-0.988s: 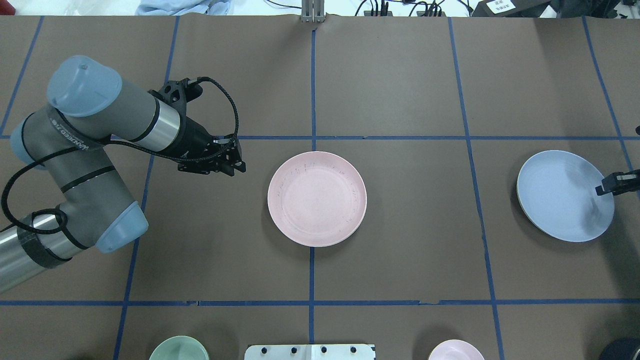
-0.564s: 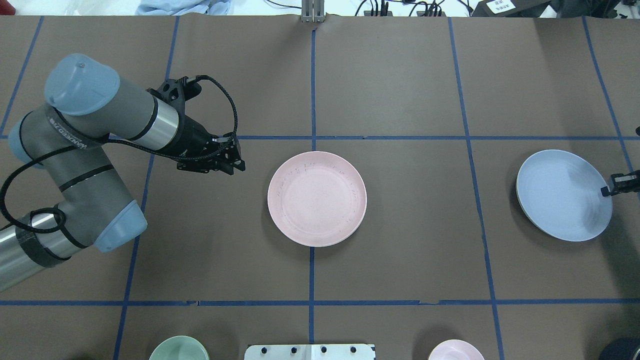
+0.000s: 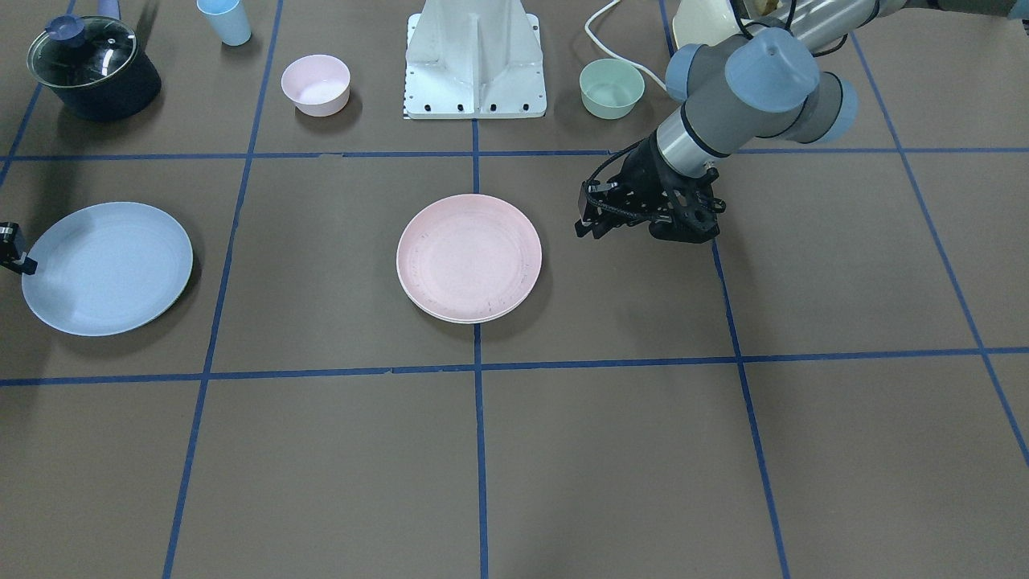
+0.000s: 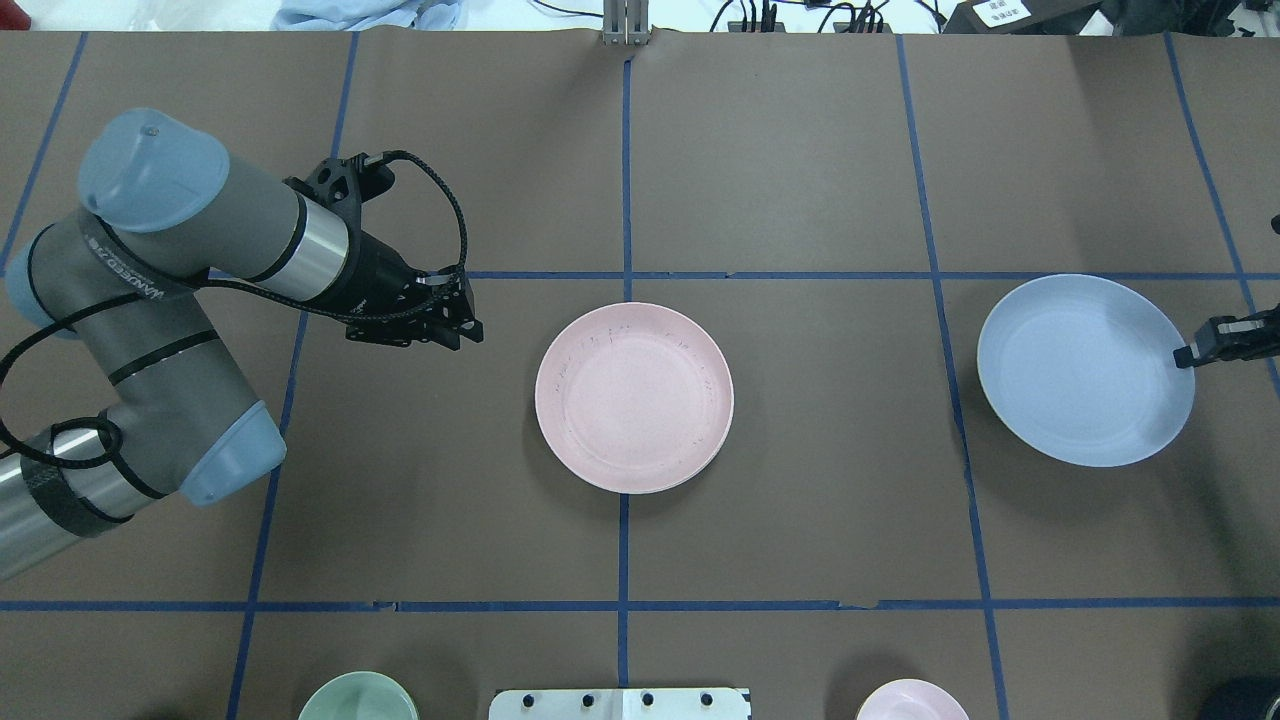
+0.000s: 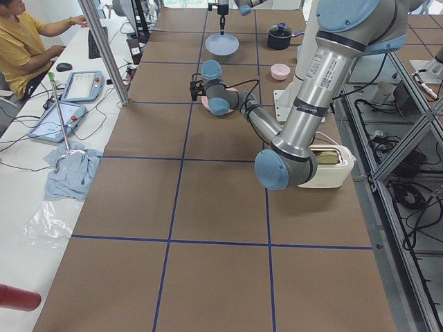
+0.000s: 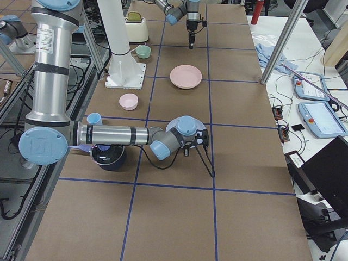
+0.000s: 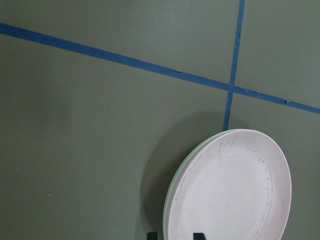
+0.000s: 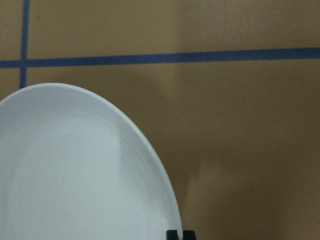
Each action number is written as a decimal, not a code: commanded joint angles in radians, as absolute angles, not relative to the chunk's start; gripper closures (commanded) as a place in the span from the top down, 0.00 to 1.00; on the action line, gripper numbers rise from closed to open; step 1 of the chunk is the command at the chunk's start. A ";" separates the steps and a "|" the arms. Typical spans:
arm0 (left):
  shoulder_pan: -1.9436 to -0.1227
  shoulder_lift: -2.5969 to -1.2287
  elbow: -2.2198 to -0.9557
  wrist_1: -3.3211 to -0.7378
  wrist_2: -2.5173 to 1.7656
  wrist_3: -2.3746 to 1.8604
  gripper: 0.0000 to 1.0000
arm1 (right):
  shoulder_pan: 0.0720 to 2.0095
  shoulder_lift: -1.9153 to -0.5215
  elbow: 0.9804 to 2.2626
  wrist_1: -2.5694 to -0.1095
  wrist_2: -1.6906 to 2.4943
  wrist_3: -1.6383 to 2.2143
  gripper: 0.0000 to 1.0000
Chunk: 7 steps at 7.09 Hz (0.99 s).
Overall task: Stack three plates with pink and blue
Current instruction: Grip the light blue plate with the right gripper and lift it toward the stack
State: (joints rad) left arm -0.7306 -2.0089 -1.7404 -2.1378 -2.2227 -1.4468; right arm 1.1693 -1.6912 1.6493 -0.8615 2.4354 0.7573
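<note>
Three plates matter here. Read the overhead view as a dial with twelve at the far edge. The pink plate (image 4: 634, 398) sits mid-table (image 4: 780, 150), nested on the cream plate (image 7: 169, 200), whose pale rim peeps out beneath it. The blue plate (image 4: 1085, 370) lies at three o'clock from that pair, well apart. The right gripper (image 4: 1187, 356) reaches in from three o'clock and pinches the blue plate's rim, its fingertips (image 8: 173, 233) close together at the edge. A shadow spreads from under that plate toward five o'clock, so it looks raised, though I cannot tell for certain. Between the plates lies a stretch of brown cover crossed by one blue tape line (image 4: 955, 400). The left gripper (image 4: 472, 330) hovers at ten o'clock of the pink plate, near but not touching it. Its fingertips (image 7: 152, 235) are slightly apart and hold nothing. Along the near edge stand a mint bowl (image 4: 358, 697) at seven o'clock, a white base plate (image 4: 620, 703) at six and a small pink bowl (image 4: 912, 700) at five. A dark lidded pot (image 3: 92, 68) is beyond that bowl. White lettering runs along the left arm (image 4: 160, 290), too small to read surely.
</note>
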 commanded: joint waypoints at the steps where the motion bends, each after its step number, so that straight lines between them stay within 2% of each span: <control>1: -0.735 -2.006 -1.741 -2.137 -2.223 -1.447 0.35 | 1.126 -1.608 1.739 -0.824 2.444 1.068 0.00; 4: -0.778 -1.954 -1.753 -2.137 -2.227 -1.387 0.34 | 0.819 -1.305 1.723 -0.799 2.232 1.493 0.00; 5: -0.794 -1.921 -1.752 -2.137 -2.226 -1.314 0.34 | 0.748 -1.217 1.723 -0.874 2.173 1.553 0.00; 7: -0.818 -1.896 -1.747 -2.137 -2.227 -1.258 0.34 | 0.613 -1.170 1.735 -0.965 2.023 1.559 0.00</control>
